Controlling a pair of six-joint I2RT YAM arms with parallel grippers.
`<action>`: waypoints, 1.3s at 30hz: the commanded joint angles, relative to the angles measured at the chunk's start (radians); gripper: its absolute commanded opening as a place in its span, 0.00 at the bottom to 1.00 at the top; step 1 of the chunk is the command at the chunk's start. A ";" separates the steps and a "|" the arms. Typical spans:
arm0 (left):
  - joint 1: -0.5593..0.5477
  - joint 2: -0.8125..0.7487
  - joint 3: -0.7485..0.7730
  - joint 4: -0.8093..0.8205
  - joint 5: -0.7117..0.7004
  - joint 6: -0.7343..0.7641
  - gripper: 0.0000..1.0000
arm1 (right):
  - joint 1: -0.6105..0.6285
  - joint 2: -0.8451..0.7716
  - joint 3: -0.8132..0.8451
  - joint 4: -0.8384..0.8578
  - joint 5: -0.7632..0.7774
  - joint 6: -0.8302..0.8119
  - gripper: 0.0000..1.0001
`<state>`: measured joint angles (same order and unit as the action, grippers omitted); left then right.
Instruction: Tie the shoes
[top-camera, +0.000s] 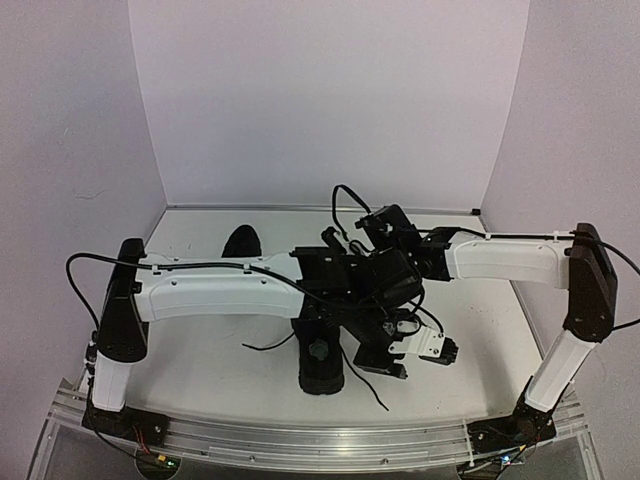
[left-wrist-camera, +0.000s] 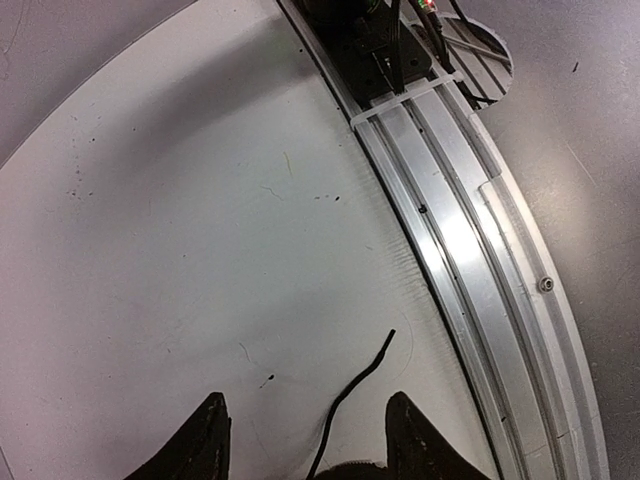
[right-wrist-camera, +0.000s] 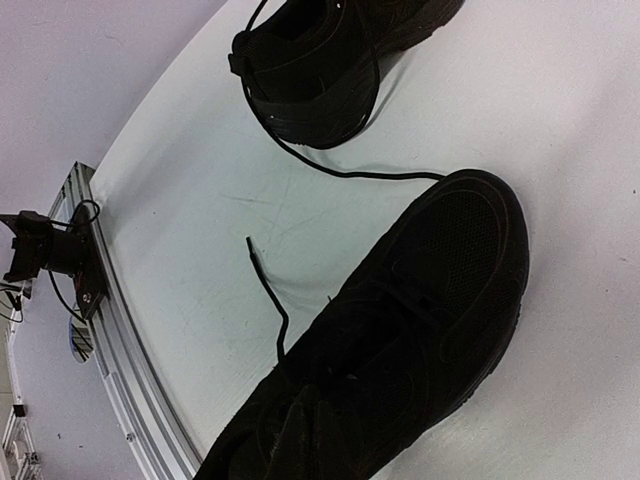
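One black shoe (top-camera: 322, 368) lies mid-table (top-camera: 210, 345) by the near edge, the second shoe (top-camera: 243, 241) toward the far left corner, with both arms crossed above them. The left gripper (left-wrist-camera: 305, 445) stands half open astride a loose lace end (left-wrist-camera: 365, 375), near the aluminium rail (left-wrist-camera: 470, 260). The right gripper's fingers are over a shoe; it is closed.

A white tabletop (top-camera: 200, 370), flecked with dark specks, is bordered at its near edge by a ribbed aluminium rail (left-wrist-camera: 460, 250) and enclosed by 3 pale backdrop panels (top-camera: 330, 100).

From above and behind we look down on the whole tabletop (top-camera: 220, 350); both wrist views sit close over it, sharing its aluminium rail (left-wrist-camera: 470, 260).
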<state>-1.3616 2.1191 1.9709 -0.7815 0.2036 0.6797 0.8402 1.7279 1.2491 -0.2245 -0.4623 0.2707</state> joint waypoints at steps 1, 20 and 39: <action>-0.001 -0.058 -0.007 -0.002 -0.013 -0.006 0.52 | -0.004 -0.002 0.004 0.035 -0.018 -0.001 0.00; 0.327 -0.862 -0.997 0.638 -0.181 -0.598 0.50 | 0.028 0.023 0.046 0.093 -0.132 0.028 0.00; 0.478 -0.730 -1.166 0.953 0.163 -0.615 0.44 | 0.054 0.025 0.073 0.091 -0.141 0.028 0.00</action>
<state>-0.8864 1.3384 0.7769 0.0706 0.2672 0.0310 0.8909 1.7710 1.2835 -0.1677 -0.5957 0.2943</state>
